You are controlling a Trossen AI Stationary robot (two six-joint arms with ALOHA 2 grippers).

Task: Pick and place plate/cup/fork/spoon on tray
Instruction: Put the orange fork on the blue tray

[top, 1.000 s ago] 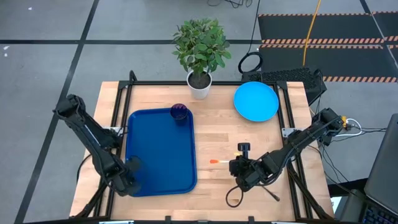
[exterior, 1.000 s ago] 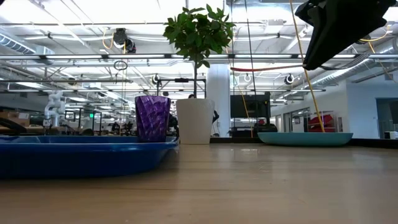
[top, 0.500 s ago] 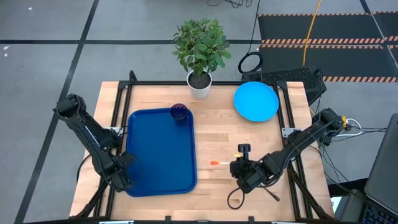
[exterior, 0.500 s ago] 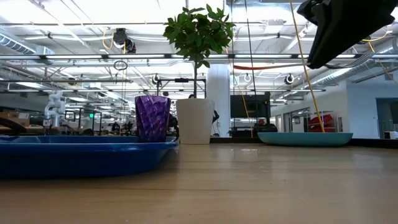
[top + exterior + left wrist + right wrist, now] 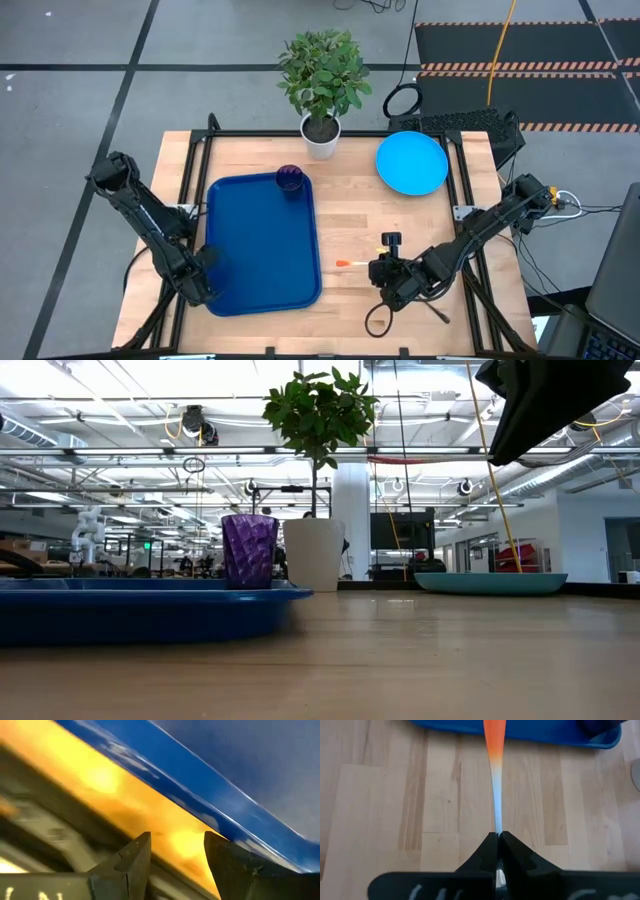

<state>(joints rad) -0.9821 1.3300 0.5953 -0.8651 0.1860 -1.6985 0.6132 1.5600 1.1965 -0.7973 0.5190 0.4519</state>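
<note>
Starting at the left, we see the left gripper [image 5: 203,283] low at the tray's [image 5: 250,240] near left corner, its fingers [image 5: 131,860] spread apart with nothing between them, the tray's raised rim lying just past one tip in the left wrist view. The tray sits on the left half of the table [image 5: 340,210] and carries only the cup [image 5: 290,180], which stands upright in the far right corner. Moving right, we come to the fork [image 5: 347,261], and this is the relation that counts: the right gripper [image 5: 380,269] is clamped on its metal end, and the orange handle [image 5: 494,735] sticks straight out ahead of the jaws toward the tray's right edge. So the fork's long axis runs left to right, in line with the gripper's reach, and its handle tip is the part closest to the tray. In the right wrist view the handle tip lies over the blue rim at the picture's edge, though we cannot tell whether it is above the rim or just short of it. We judge that the coming move is a short drag of the tray rightward by the left gripper, bringing its edge under the fork, while the right gripper stays put. The right arm is the nearer one to the fork; the left arm pushes the tray to the right. Farther right, the plate [image 5: 411,163] rests at the far right corner, well apart from the tray. We cannot see the spoon in any view.
</note>
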